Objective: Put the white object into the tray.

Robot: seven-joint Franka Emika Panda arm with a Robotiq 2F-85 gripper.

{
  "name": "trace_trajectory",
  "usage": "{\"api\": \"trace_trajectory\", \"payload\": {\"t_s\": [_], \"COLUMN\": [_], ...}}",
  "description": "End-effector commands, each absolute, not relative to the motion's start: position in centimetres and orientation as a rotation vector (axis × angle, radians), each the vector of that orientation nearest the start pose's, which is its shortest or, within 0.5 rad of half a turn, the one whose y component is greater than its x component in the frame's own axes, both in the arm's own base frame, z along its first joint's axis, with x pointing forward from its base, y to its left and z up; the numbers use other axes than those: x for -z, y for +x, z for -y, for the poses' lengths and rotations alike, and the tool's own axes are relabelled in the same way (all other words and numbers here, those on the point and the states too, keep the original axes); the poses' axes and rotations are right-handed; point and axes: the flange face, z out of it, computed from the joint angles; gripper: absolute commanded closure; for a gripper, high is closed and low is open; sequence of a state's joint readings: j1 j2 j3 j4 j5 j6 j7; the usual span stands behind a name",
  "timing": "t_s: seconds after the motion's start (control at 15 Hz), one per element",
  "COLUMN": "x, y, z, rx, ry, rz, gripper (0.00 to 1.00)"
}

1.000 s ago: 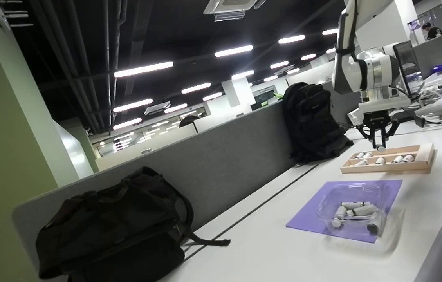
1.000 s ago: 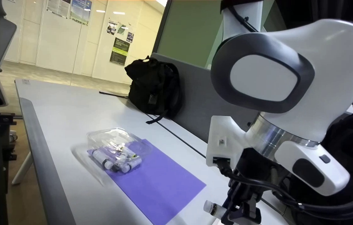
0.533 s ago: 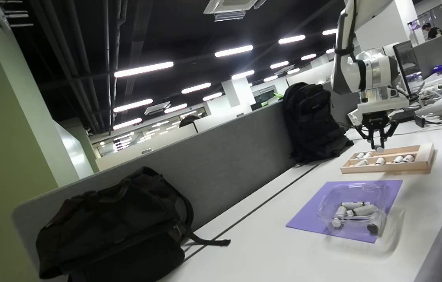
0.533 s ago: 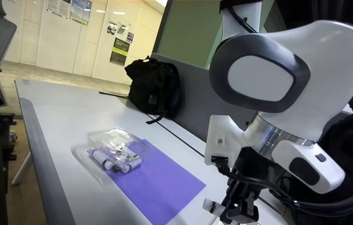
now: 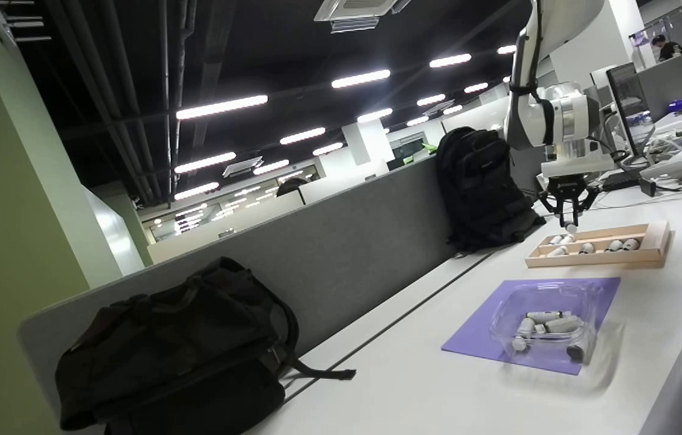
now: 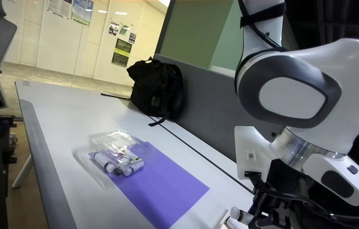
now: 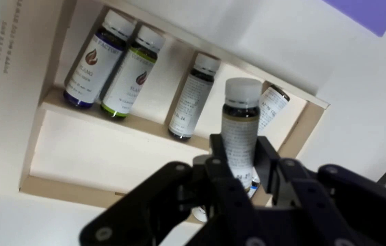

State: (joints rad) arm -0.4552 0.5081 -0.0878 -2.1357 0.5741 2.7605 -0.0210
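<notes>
Bottle of dark glass, white-capped and white-labelled, hangs over the pale wooden divided tray, pinched in the black two-finger gripper. The hold takes its body and leaves the top free, presumably so it can lie beside the white-labelled glass bottles there. A flat purple sheet lies on the white tabletop, before a grey partition.
</notes>
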Motion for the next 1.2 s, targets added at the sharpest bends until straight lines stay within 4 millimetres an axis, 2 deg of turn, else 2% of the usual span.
{"api": "trace_trajectory", "payload": {"t_s": [0.0, 0.27, 0.53, 0.8, 1.13], "x": [-16.6, -14.8, -14.0, -13.7, -13.0], "y": [49.4, 48.5, 48.1, 48.5, 49.1], "z": [34.0, 35.4, 35.9, 35.2, 33.6], "rx": [0.258, 0.225, 0.269, 0.29, 0.282], "ry": [-2.485, -2.336, -2.224, -2.126, -2.11], "rz": [-1.576, -1.697, -1.775, -1.821, -1.824], "gripper": [0.93, 0.93, 0.93, 0.93, 0.93]}}
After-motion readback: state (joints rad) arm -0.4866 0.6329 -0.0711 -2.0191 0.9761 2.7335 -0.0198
